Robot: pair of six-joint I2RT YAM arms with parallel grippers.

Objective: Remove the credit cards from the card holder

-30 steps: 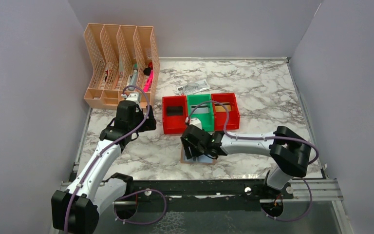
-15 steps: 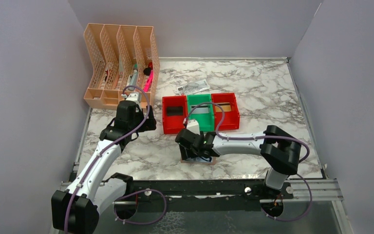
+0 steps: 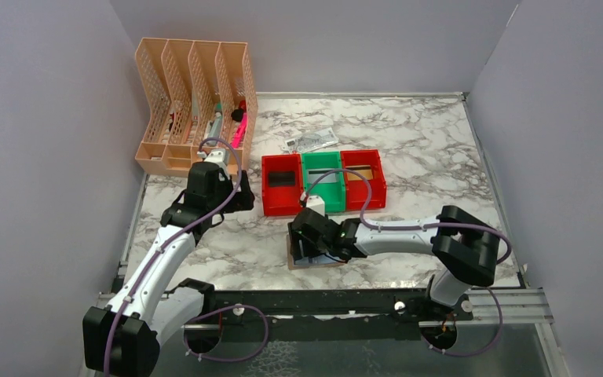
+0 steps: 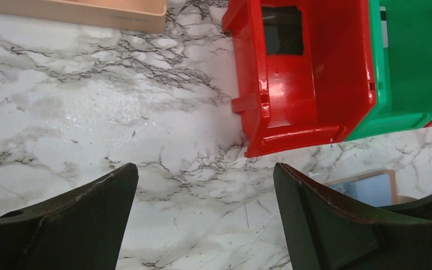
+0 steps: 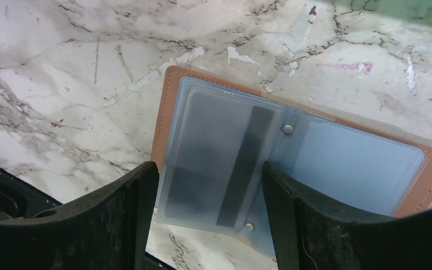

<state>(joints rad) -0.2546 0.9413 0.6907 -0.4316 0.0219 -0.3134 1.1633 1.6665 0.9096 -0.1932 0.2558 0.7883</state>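
Far to the left of the green bin [image 4: 416,67] and behind it stands a peach plastic file rack [image 3: 192,102] with four lattice-walled slots. A pink marker [image 3: 239,135] leans in the slot nearest the bin. Left of the green bin, the left pincer [image 4: 203,180] hangs over the marble-patterned table [image 3: 432,149], its two black fingers spread wide with nothing between them. A glossy red bin [image 4: 292,95] of moulded plastic with a lipped rim touches the green bin's left wall, and a dark card [image 4: 282,31] lies flat on its floor. Just in front of the green bin, the card holder [image 5: 360,163] lies open on the table. Its tan stitched cover faces down and its pale blue-grey panels face up, with two small metal studs along the fold. The right pincer [image 5: 208,174] is over the holder's left panel with its jaws well apart, one finger at the outer edge and the other near the fold. It grips nothing that shows. Between the fingers a grey card [image 5: 219,163] with a dark stripe shows through a cloudy clear sleeve. Inside the green bin rests a grey-silver card [image 3: 326,177]. Behind the green bin lies a crumpled grey-white paper note [image 3: 311,140], its dark print too small to read. Against the green bin's right wall sits a second red bin [image 3: 380,182] holding a gold-toned card [image 3: 363,174].
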